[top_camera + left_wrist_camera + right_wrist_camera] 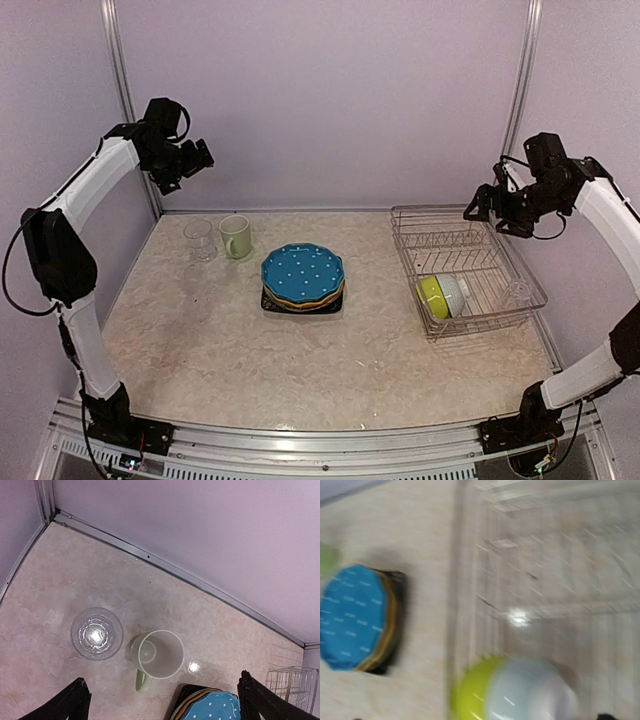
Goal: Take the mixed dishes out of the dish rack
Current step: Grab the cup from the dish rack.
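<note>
The silver wire dish rack (470,240) stands at the right. In it lie a lime bowl (430,296) nested with a white bowl (454,293), and a clear glass (517,293). At the table's middle the blue dotted plate (302,272) tops a stack on the black square plate (268,302). The pale green mug (236,237) and another clear glass (199,240) stand at the back left. My left gripper (197,159) is open and empty, high above the mug (159,655) and the glass (96,633). My right gripper (484,208) is open and empty, above the rack.
The right wrist view is blurred; it shows the rack (535,555), the lime bowl (472,690), the white bowl (532,692) and the blue plate (352,615). Metal frame posts (125,90) stand at the back corners, and lilac walls close in the table.
</note>
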Available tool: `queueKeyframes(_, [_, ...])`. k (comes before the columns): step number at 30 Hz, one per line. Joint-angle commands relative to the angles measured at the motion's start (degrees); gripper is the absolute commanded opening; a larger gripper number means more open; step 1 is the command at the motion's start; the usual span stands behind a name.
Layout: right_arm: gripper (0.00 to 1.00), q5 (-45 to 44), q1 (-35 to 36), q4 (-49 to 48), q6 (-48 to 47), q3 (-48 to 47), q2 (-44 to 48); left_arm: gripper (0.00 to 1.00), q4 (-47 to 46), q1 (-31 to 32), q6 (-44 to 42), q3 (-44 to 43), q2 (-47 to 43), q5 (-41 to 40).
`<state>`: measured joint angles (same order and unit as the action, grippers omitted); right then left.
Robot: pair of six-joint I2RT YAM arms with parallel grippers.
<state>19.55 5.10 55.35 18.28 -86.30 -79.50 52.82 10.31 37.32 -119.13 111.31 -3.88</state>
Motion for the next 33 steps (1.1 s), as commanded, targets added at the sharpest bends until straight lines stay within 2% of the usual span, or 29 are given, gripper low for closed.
queueKeyframes(1, [0.99, -11.1, -1.7, 8.8, -0.6, 5.8, 2.6, 0.99, -8.6, 3.7, -6.1, 4.2, -3.2, -3.0])
queueKeyframes(9, [0.99, -20.8, -2.8, 9.7, 5.1, 14.3, 7.0, 0.99, -8.8, 7.0, -6.9, 3.0, -2.0, -5.4])
queueKeyframes(14, [0.99, -24.7, -7.1, 8.8, 7.3, 18.5, 7.4, 0.99, -10.3, 8.0, -7.7, 3.1, -2.0, -5.4])
queueKeyframes(21, [0.99, -24.9, -11.6, 4.0, 7.2, 23.0, 5.4, 0.99, -10.9, 8.0, -7.7, 2.8, -1.2, -5.1])
queueKeyframes(33, [0.97, -25.3, -12.6, -2.6, 3.3, 25.0, -1.8, 0.99, -10.7, 7.0, -8.8, 2.5, -1.4, -5.6])
